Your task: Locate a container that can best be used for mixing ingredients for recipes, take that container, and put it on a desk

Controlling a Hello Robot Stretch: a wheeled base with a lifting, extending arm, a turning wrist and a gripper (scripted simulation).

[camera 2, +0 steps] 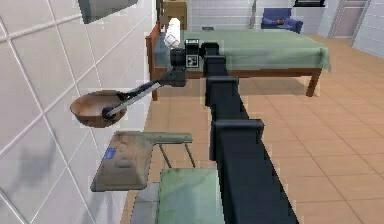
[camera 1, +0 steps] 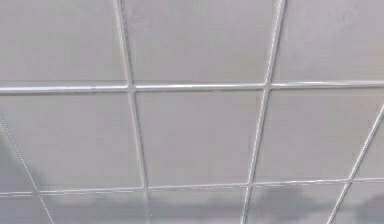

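Brown bowl (camera 2: 98, 108) aloft above the tabletop (camera 2: 125, 165)
Fingers (camera 2: 143, 91) hold the bowl in the air, clear of the tabletop below it, with a tiled wall (camera 2: 40, 90) beside the tabletop.

Bowl (camera 2: 95, 110) hangs off the gripper (camera 2: 130, 96) at nine o'clock of the arm (camera 2: 235, 140), beside the tiled wall (camera 2: 40, 80). Small table (camera 2: 125, 162) sits below it at six o'clock, chair (camera 2: 190, 195) right of that, bed (camera 2: 265, 45) behind at one o'clock.
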